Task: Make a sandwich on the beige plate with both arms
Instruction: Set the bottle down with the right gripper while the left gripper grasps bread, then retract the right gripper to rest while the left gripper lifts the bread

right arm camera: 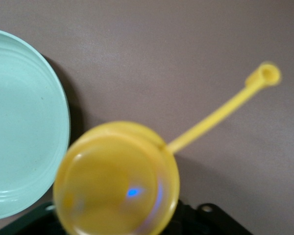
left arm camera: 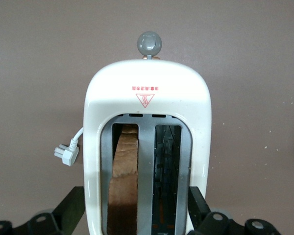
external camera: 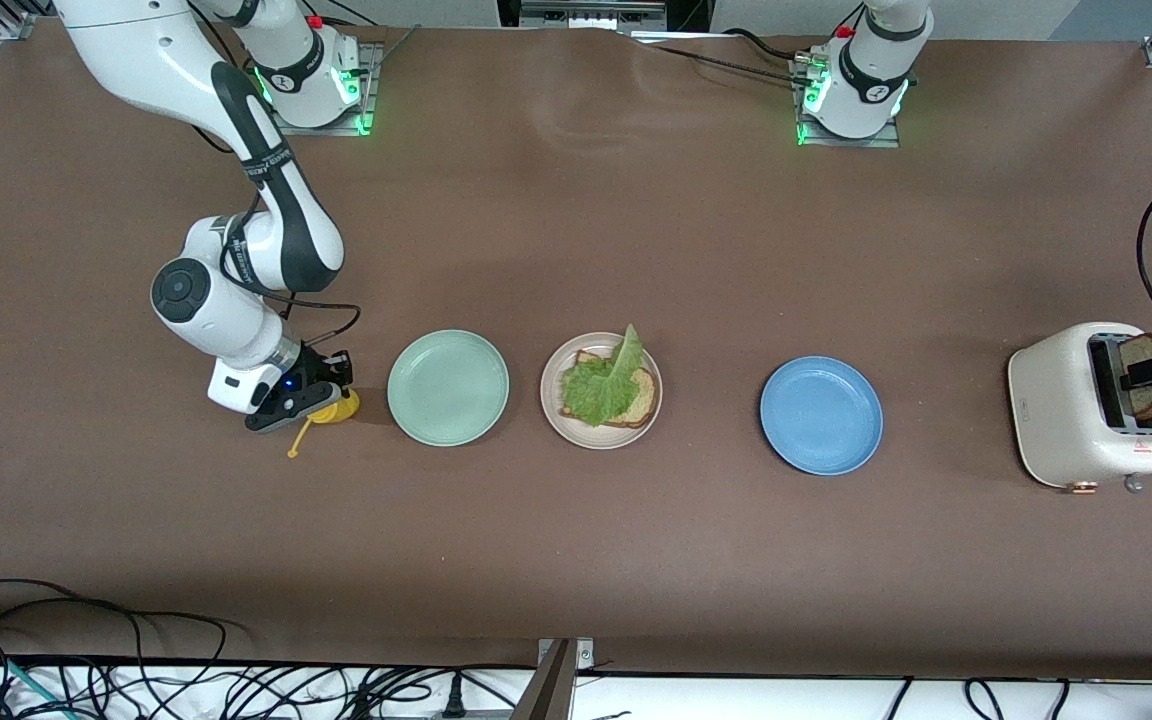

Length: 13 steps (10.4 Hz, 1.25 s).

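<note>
On my brown tabletop (external camera: 576, 230) a mint-green plate (external camera: 448, 387) lies toward my right arm's end, and beside it, closer still to that end, sits a small yellow squeeze bottle whose thin end reaches toward the front camera. From my right wrist I see its round body (right arm camera: 116, 178) just beside that plate's rim (right arm camera: 59, 117), the two apart. A blue plate (external camera: 821, 415) lies toward my left arm's end. Past it stands a cream two-slot toaster (external camera: 1061, 400) with a grey knob (left arm camera: 150, 43) and a red heat mark (left arm camera: 145, 100); its white plug (left arm camera: 66, 155) lies loose beside it.
</note>
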Available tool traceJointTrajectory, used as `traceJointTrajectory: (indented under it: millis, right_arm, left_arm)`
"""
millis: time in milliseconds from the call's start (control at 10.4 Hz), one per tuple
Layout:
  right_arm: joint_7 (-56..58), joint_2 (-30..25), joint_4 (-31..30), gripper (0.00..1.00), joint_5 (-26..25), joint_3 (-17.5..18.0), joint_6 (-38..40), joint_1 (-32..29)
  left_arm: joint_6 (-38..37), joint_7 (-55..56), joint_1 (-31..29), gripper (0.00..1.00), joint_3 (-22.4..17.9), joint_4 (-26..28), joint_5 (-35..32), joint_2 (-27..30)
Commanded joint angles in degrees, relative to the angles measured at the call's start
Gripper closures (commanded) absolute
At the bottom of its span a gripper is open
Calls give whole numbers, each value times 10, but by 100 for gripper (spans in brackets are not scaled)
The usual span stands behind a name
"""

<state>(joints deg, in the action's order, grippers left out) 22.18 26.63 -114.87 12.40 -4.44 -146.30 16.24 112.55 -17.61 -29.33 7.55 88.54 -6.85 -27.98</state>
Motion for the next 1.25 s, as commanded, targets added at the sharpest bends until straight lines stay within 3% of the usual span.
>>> traceJointTrajectory:
  millis: [0,192,288,576,864,1152]
  right_arm:
    - [-27,-44,-10,5,11,11,70,-16]
    - [-28,-77,-10,3,11,8,152,-27]
    - [-28,-90,-10,0,12,7,186,-36]
    - [-38,-128,-9,0,12,-7,270,-45]
    - [-131,-183,-4,0,6,-5,328,-71]
    - [-144,-241,9,0,-32,24,370,-131]
  left_arm:
    - [13,25,-6,56,6,41,9,27]
    - [14,12,-7,92,5,41,4,27]
    - [14,12,-9,97,5,42,4,28]
    - [12,11,-11,100,5,39,4,30]
    - [1,13,-9,100,6,33,3,41]
    - [-20,15,-5,100,7,23,3,66]
